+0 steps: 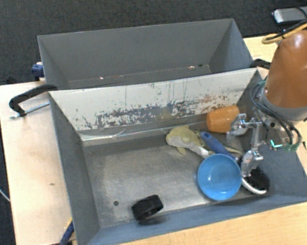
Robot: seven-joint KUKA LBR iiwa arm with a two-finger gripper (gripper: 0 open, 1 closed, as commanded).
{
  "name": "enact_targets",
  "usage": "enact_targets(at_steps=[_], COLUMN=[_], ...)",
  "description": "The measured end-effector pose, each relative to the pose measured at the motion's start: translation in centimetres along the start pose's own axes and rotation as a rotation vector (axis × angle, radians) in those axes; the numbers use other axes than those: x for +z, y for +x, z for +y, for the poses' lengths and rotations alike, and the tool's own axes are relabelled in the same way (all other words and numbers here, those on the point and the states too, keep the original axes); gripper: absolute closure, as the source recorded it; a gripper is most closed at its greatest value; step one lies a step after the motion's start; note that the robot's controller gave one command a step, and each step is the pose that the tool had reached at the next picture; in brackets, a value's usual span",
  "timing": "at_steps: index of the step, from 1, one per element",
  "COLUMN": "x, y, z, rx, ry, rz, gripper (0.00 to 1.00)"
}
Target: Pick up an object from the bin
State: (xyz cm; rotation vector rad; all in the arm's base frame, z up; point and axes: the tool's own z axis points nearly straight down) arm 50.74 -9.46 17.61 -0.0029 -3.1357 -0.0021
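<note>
We take the blue bowl (pixel 219 179) as our mark. The gripper (pixel 247 144) hangs just right of its upper rim, fingers spread with nothing between them (so far as we can judge). The bowl, likeliest pick, lies left of and below the fingers, the lower one near its rim. A black disc (pixel 258 181) sits right of the bowl.

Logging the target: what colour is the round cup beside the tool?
The cup is blue; the camera view shows it best, front right in the bin.
</note>
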Motion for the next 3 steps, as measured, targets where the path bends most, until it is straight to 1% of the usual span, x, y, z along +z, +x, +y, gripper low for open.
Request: enact_targets(at_steps=[1,2,3], x=[10.1,10.0,-3.1], y=[-0.5,-0.5,-5.5], z=[0.4,0.7,3.8], rx=[-0.034,-0.038,-0.519], ry=[0.006,0.003,0.004], rz=[-0.025,-0.023,-0.016], gripper=[0.0,1.0,1.0])
